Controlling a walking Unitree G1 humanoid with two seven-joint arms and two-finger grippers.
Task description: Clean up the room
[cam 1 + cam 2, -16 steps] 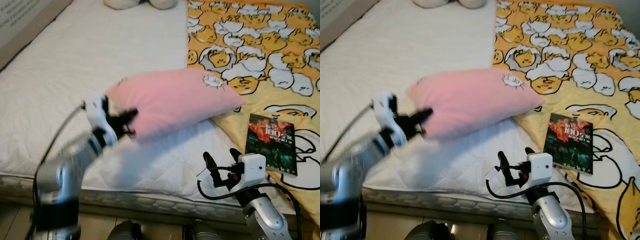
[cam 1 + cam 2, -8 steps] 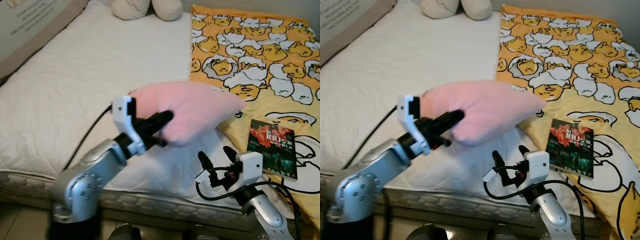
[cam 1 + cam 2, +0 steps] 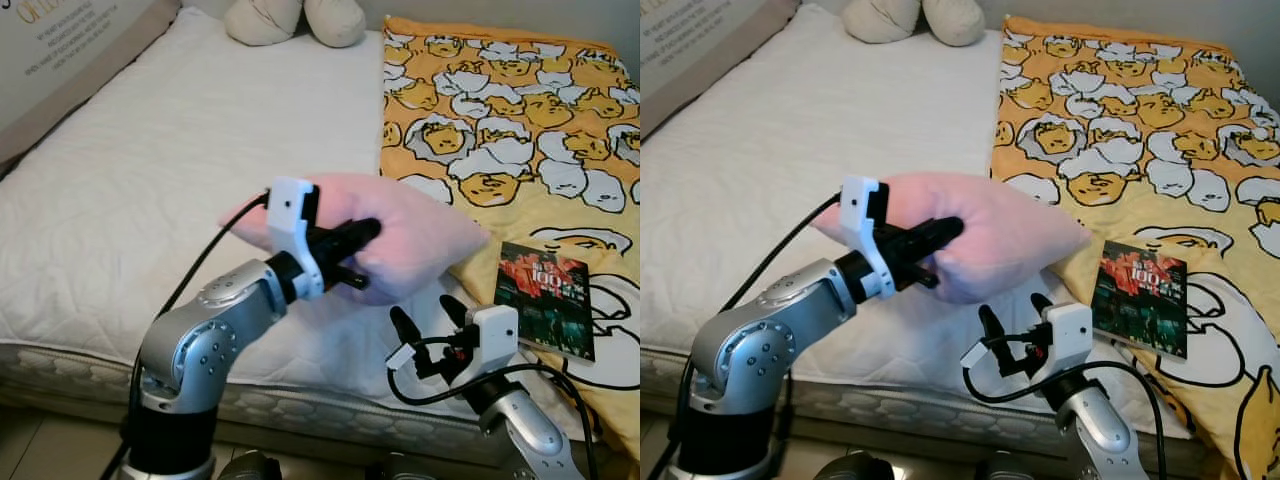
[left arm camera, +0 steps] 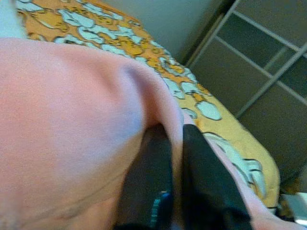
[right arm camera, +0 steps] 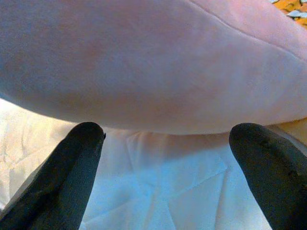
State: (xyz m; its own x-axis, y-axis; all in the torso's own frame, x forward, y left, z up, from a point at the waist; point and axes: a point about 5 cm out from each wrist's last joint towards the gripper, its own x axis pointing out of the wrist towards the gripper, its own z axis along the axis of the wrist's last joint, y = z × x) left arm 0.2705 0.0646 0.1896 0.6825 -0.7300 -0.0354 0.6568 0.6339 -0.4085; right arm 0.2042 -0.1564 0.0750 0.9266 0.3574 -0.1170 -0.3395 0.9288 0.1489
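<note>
Pinching a fold of the soft, light pink pillow [image 3: 400, 235] above the bed's [image 3: 150, 180] near edge, the left gripper [image 3: 350, 255] holds it with jaws closed, while the right gripper [image 3: 428, 330] waits beneath, jaws wide apart.

Soft matt pink cloth pillow [image 3: 410, 235]

One pink pillow [image 3: 400, 235], one book [image 3: 545, 296], one yellow blanket [image 3: 500, 110] — two grippers [image 3: 358, 252] [image 3: 425, 322]

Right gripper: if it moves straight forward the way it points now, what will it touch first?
Probably the pink pillow, which hangs just ahead of the open right gripper, above the white mattress; exact depth is unclear.
</note>
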